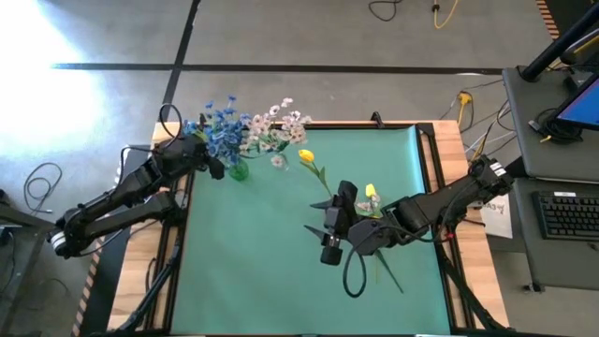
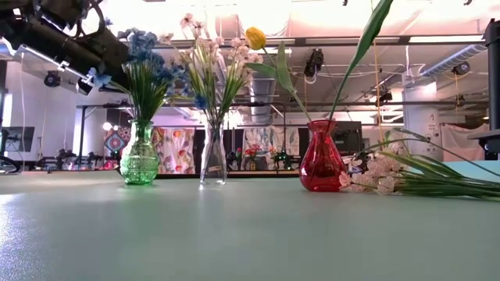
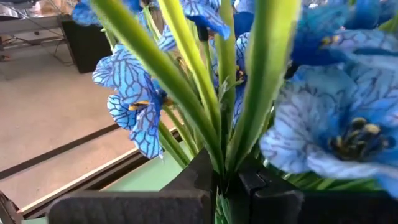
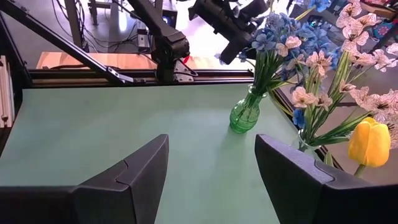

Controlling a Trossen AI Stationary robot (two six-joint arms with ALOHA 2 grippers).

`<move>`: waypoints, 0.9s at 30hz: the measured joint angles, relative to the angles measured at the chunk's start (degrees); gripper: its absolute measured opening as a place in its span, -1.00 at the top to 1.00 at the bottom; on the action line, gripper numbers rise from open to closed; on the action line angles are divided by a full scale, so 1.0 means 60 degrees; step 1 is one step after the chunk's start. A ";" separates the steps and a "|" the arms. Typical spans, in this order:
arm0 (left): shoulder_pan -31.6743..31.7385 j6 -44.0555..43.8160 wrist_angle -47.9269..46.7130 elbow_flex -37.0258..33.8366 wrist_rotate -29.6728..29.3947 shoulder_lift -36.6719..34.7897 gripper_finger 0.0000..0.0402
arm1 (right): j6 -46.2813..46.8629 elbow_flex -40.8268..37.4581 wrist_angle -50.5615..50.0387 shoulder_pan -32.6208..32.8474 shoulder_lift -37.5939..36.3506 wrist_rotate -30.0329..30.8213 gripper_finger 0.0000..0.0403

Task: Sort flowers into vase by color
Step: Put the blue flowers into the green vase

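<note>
The left gripper (image 3: 227, 186), clamped on blue flowers (image 1: 217, 131) above the green vase (image 2: 139, 156), risks tipping that vase if it pulls sideways, while the right gripper (image 4: 211, 180) waits wide and empty nearby over the counter (image 1: 253, 253).

On the desk (image 2: 234, 234) stand a green vase (image 2: 140, 162) with blue flowers (image 2: 145, 58), a clear vase (image 2: 212, 160) with pale sprays (image 2: 211, 55), and a red vase (image 2: 321, 160) holding a yellow tulip (image 2: 255, 37); pink-white stems (image 2: 406, 178) lie just beside it.

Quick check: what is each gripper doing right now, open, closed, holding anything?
Left gripper: shut on the blue flowers' stems, over the green vase.
Right gripper: open, holding nothing, above the mat.
</note>
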 joint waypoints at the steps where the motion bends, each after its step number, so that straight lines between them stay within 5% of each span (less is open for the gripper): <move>1: -0.0003 0.0000 -0.0004 0.0000 0.0002 0.0020 0.99 | 0.0000 0.0000 0.0000 0.0000 0.0000 0.0000 -0.16; 13: -0.0004 -0.0607 -0.1280 0.0784 0.0008 -0.0137 0.81 | 0.0025 0.0000 0.0000 0.0000 0.0000 0.0000 -0.16; 27: -0.0011 -0.1683 -0.3232 0.2433 0.0161 -0.0165 0.02 | 0.0011 0.0000 0.0000 0.0000 0.0000 0.0000 -0.16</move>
